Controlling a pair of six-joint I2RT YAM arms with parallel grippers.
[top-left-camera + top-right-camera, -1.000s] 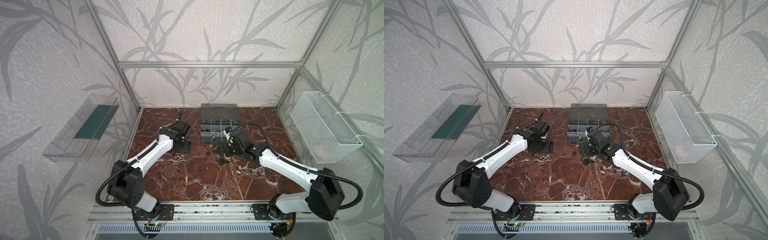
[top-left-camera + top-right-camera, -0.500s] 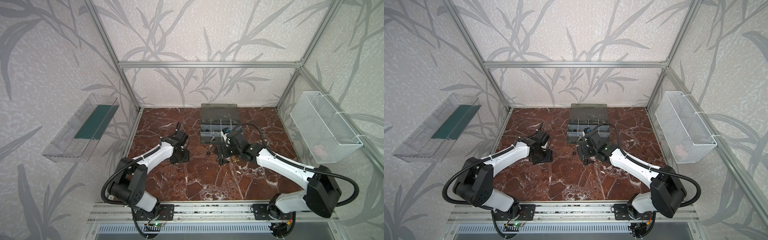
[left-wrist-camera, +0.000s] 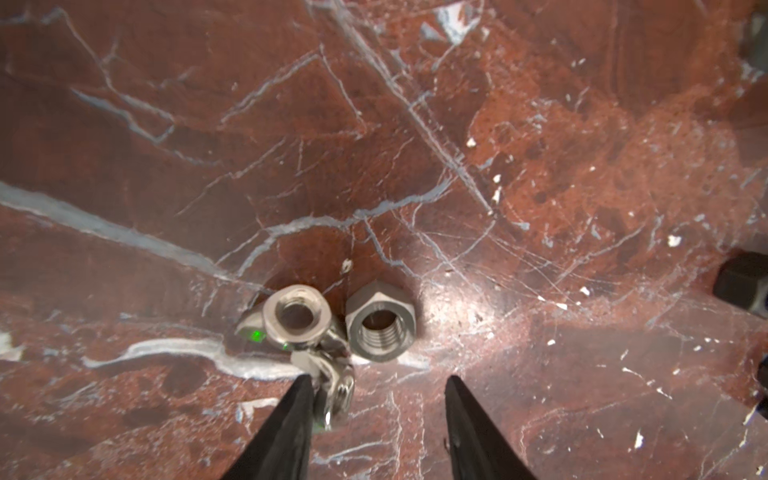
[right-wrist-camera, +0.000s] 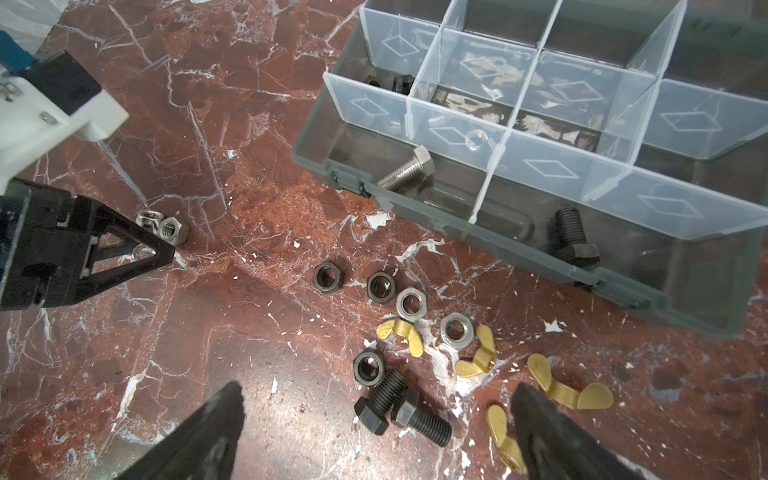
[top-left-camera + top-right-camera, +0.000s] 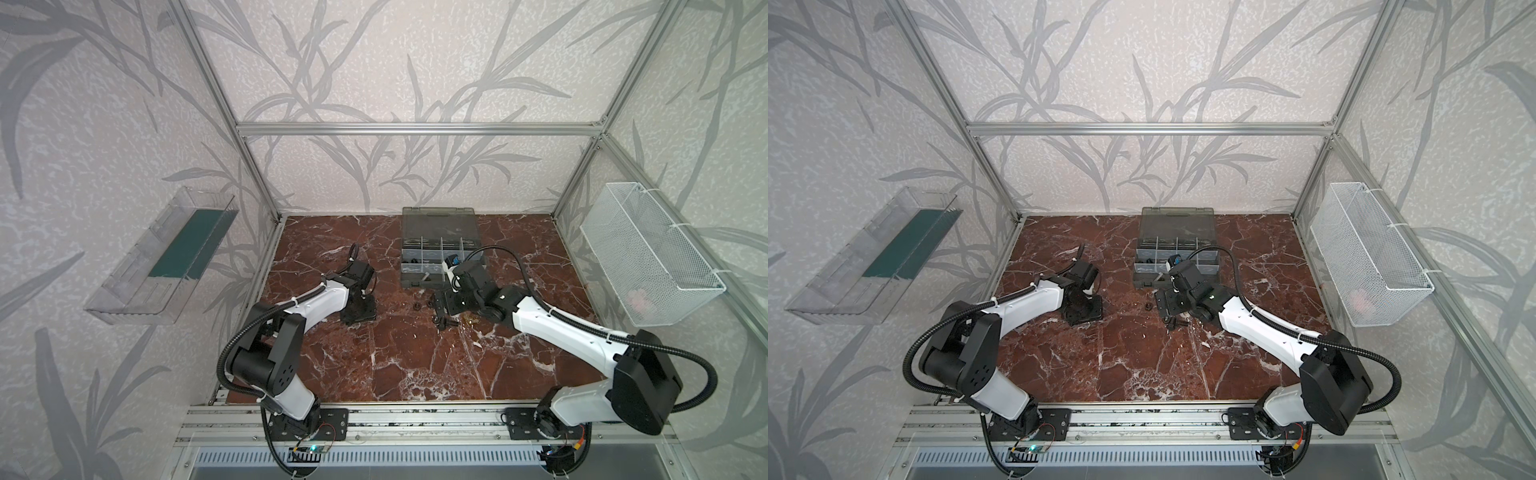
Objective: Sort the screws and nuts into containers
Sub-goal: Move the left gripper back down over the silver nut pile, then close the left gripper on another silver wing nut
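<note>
**Silver hex nut lies past the left fingertips, not between them**

The left gripper (image 3: 377,380) is down at the marble table (image 3: 540,124). Its fingers stand at a middling gap and nothing is pinched between them. A silver hex nut (image 3: 380,324) lies flat just beyond the tips, in line with the gap but outside it. A second silver nut (image 3: 296,318) touches its side. A smaller silver piece (image 3: 334,390), too blurred to name, rests against the inner face of one finger. Closing here would probably catch only that piece, so reaching the hex nut calls for a short push forward along the fingers' own line.

Two black nuts (image 4: 328,277) lie between the arms, nearer the right one.

The right gripper (image 4: 380,432) hovers spread wide and empty over two black bolts (image 4: 419,415). These touch in a V, and both long axes slant across the line joining the fingertips. Brass wing nuts (image 4: 552,386) are scattered beside them, towards one finger.

Just past these stands the organiser case (image 4: 623,274), open. A silver bolt (image 4: 405,170) and a black bolt (image 4: 575,235) lie in neighbouring front compartments. The right arm is the nearer one to it.
</note>
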